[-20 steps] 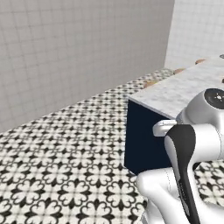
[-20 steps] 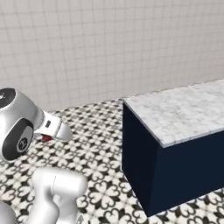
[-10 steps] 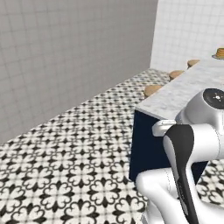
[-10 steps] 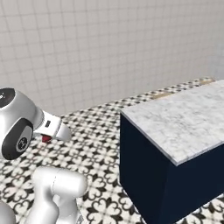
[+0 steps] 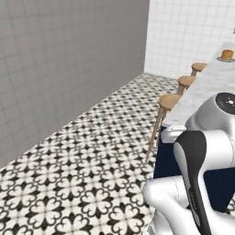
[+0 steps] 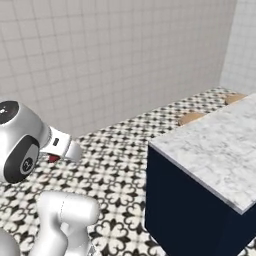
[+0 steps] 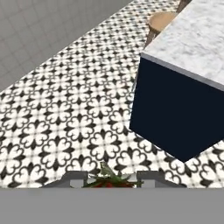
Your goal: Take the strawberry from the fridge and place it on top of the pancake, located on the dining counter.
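In the hand view the strawberry (image 7: 107, 182), red with green leaves, sits between my gripper's (image 7: 109, 178) two dark fingertips, which are shut on it. The right base view shows a bit of that red strawberry (image 6: 53, 158) under my white hand, held above the patterned floor. The dining counter (image 6: 215, 145), white-grey marble over a navy base, stands to the right of the hand. Its near corner shows as the dining counter (image 7: 192, 39) in the hand view. The pancake (image 5: 226, 55) is a small golden stack far down the counter top. The fridge is out of view.
Three round wooden stools (image 5: 169, 102) line the counter's left side; two stool seats (image 6: 192, 118) peek over its far edge. Black-and-white patterned floor (image 5: 82, 174) spreads to the left. Tiled walls (image 6: 110, 60) close the room behind.
The whole picture has shifted: the base has turned, so the counter now runs lengthwise and the stools and pancake show more fully. The gripper still holds the strawberry the same way.
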